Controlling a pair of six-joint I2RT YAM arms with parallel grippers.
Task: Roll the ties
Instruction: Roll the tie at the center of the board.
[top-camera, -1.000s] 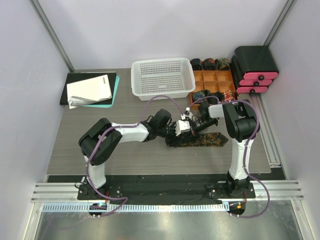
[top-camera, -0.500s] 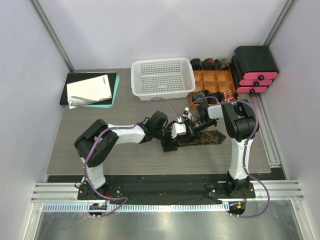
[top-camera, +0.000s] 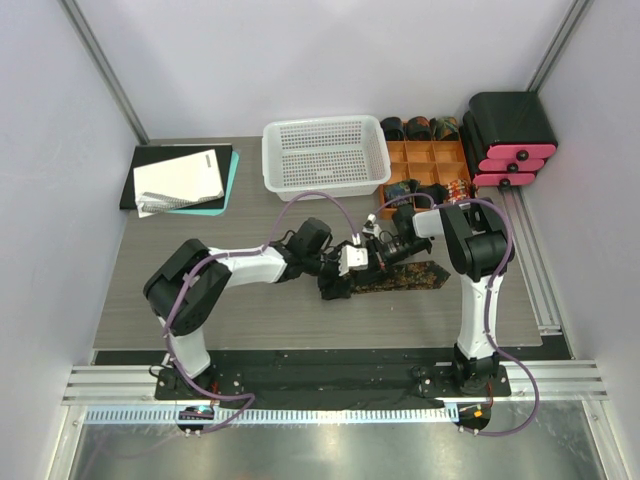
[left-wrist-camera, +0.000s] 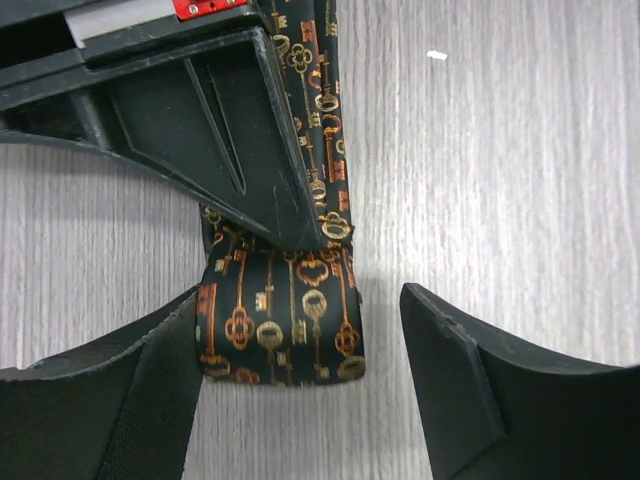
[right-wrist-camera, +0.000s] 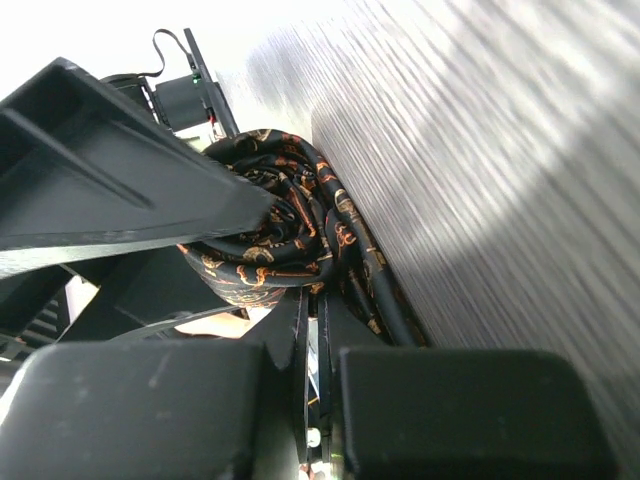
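Note:
A dark tie with a gold-orange key pattern (top-camera: 405, 278) lies across the table's middle, its pointed end to the right. In the left wrist view its rolled end (left-wrist-camera: 280, 330) sits on the table between the fingers of my left gripper (left-wrist-camera: 300, 385), which stands open; the roll touches the left finger (left-wrist-camera: 110, 400) and is clear of the right one. My left gripper (top-camera: 338, 283) is at the tie's left end. My right gripper (top-camera: 383, 252) reaches over it from the right. It (right-wrist-camera: 318, 300) is shut, with the tie (right-wrist-camera: 290, 215) coiled around its tips.
A white mesh basket (top-camera: 325, 152) stands at the back. To its right an orange divided tray (top-camera: 425, 165) holds rolled ties, beside a black and pink box (top-camera: 510, 135). A notebook (top-camera: 180, 180) lies at the back left.
My left gripper has opened, let go of the roll and drawn back a little to the left. The right gripper has stayed shut on the tie.

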